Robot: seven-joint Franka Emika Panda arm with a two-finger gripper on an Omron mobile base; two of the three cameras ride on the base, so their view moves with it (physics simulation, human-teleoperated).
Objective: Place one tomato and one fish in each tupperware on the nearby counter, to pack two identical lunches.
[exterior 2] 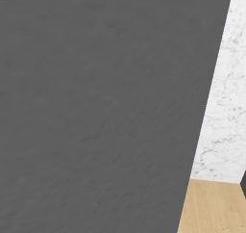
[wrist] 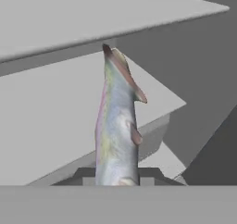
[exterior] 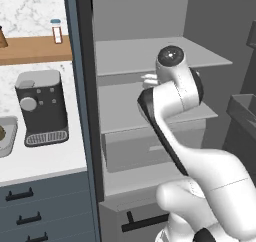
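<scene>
In the hand view a silvery fish (wrist: 115,126) with pinkish fins stands straight up between my dark fingertips, and my gripper (wrist: 117,177) is shut on its lower end. Grey fridge shelves (wrist: 55,112) lie behind the fish. In the left base view my white arm (exterior: 172,93) reaches into the open fridge at the middle shelf (exterior: 125,103). One light-grey tupperware (exterior: 9,141) sits at the far left on the white counter (exterior: 50,158), with something dark inside that I cannot identify. The tomato is out of view.
A black coffee machine (exterior: 42,108) stands on the counter right of the tub. A small bottle (exterior: 56,31) rests on the wooden shelf (exterior: 30,50) above. The fridge's dark side wall (exterior: 82,86) separates counter and shelves. A grey door panel (exterior 2: 105,111) looms close in the right base view.
</scene>
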